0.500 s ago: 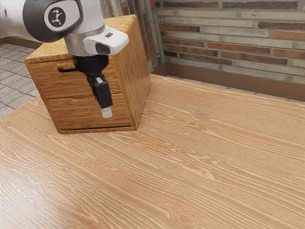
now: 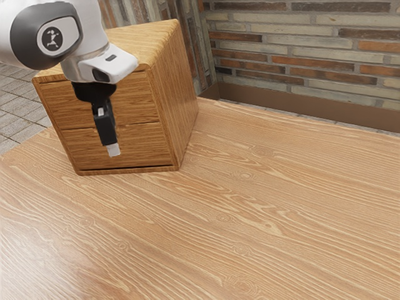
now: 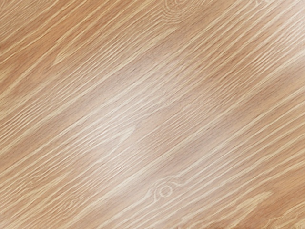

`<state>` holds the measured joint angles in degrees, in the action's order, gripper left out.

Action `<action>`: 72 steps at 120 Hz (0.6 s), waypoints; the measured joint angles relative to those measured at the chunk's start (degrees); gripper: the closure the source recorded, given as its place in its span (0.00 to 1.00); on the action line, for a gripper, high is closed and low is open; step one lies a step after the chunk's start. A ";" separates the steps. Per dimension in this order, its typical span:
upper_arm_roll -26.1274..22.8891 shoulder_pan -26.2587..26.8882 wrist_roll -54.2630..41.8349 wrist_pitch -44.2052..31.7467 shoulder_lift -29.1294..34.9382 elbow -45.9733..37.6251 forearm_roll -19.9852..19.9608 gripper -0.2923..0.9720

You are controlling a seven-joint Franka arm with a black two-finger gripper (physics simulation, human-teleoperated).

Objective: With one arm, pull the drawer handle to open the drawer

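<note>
The tabletop I work at is a broad slab of light brown wood with bold, wavy grain and a few small knots. A pale sheen lies on it toward the exterior view's lower left, soft, with no hard shadows. Behind its far edge stands a brick wall, its bricks brown, grey and orange with pale mortar between them. A dark brown skirting board runs along the foot of that wall. At the exterior view's left, lower than the tabletop, lies a floor of square grey-beige tiles. In the wrist view the wood grain runs slantwise, with a knot in it
</note>
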<state>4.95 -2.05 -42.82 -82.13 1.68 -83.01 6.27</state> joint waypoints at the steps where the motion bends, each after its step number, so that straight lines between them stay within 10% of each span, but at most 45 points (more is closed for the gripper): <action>1: 0.29 0.23 -0.26 -0.30 0.26 -0.54 0.02 0.23; 44: 4.63 -3.00 -12.25 -14.77 3.86 -7.61 4.56 0.24; 72: 7.17 -5.27 -19.83 -21.65 1.27 -6.98 4.34 0.50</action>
<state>12.12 -7.32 -62.65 -103.78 2.95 -89.99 10.61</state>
